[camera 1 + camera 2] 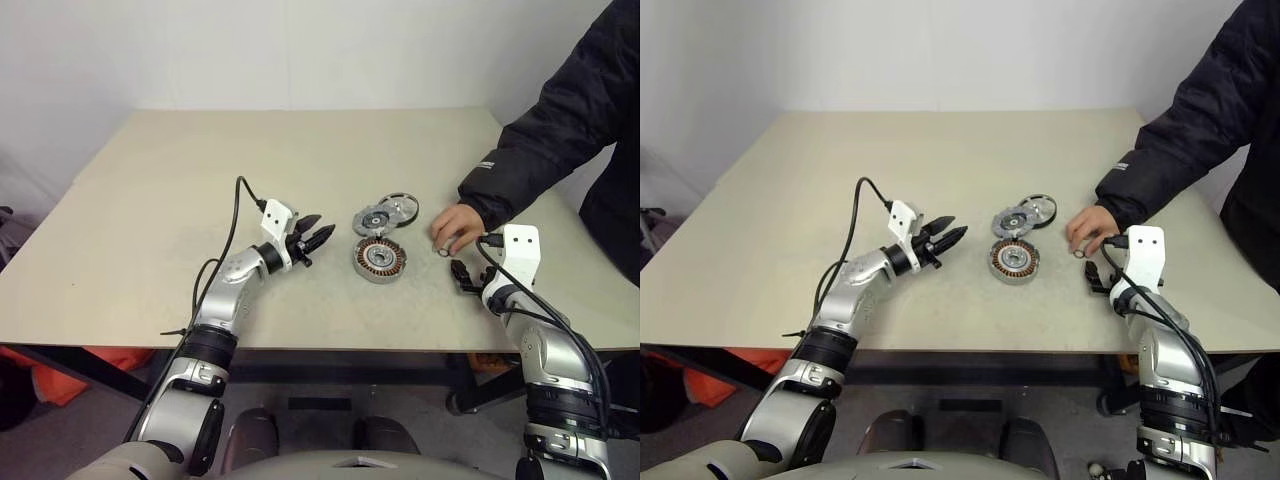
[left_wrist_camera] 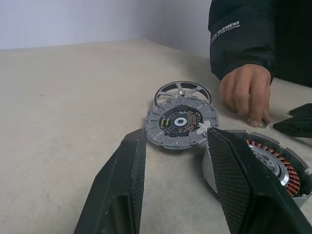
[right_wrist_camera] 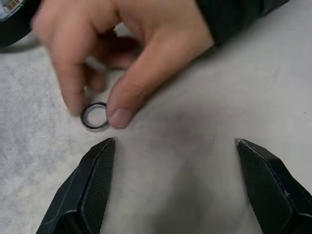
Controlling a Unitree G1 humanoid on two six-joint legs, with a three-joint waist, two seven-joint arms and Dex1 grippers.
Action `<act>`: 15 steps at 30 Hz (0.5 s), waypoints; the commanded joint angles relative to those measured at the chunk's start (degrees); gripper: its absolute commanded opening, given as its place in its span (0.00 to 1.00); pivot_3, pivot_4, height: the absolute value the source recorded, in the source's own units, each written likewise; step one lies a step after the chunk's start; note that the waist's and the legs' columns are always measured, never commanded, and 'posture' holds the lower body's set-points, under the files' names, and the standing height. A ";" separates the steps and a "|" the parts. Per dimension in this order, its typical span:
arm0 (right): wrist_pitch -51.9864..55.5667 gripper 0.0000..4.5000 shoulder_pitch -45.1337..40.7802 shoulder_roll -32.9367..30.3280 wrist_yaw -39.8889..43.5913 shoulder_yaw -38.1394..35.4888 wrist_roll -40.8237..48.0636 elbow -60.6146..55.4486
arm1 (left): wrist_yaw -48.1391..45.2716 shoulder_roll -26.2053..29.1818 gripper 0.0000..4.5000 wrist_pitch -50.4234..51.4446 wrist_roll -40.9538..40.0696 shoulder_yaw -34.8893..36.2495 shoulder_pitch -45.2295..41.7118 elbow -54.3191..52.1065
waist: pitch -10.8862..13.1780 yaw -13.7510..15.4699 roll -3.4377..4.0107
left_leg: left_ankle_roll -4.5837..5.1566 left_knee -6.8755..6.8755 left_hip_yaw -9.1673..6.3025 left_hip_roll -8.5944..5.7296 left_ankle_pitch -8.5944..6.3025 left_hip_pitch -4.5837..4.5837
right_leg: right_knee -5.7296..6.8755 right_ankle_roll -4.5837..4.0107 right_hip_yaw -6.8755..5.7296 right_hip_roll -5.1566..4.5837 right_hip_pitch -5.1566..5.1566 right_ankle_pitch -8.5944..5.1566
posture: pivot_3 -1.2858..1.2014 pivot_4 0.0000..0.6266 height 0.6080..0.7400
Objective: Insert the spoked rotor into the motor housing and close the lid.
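Observation:
The motor housing (image 1: 380, 259), a metal ring with copper coils, lies mid-table. Just behind it rests the lid (image 1: 372, 219), dull grey with a notched edge, and the bright spoked rotor (image 1: 402, 207) partly overlaps the lid's far side. My left gripper (image 1: 315, 240) hovers level to the left of the housing, open and empty; its wrist view shows the lid (image 2: 181, 122), rotor (image 2: 183, 90) and housing (image 2: 273, 163) ahead. My right gripper (image 1: 463, 277) stands open near the table's front right, empty.
A person's hand (image 1: 458, 228) in a dark sleeve reaches in from the right and touches a small metal ring (image 3: 95, 116) on the table, just ahead of my right gripper (image 3: 175, 144). The beige table (image 1: 150, 200) stretches bare to the left and back.

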 commanded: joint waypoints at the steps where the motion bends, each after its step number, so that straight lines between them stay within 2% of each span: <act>1: -1.29 1.00 -1.46 -0.62 -0.25 -0.12 0.22 -0.77 | -0.01 0.15 0.46 -1.27 -0.15 0.20 -0.49 -1.91 | 0.00 0.00 0.00 | 0.00 0.00 0.00 0.00 0.00 0.00 | -0.01 0.00 0.00 0.00 0.00 0.00 | 0.52 0.00 1.00; 15: -3.18 1.00 -2.80 -0.33 1.90 1.51 1.26 -2.66 | 0.03 0.37 0.46 -1.54 0.02 0.36 -0.40 -1.91 | 0.00 -0.03 0.00 | 0.00 -0.01 0.00 0.01 0.00 0.01 | -0.01 0.00 0.00 0.00 0.00 0.00 | 0.52 0.00 1.00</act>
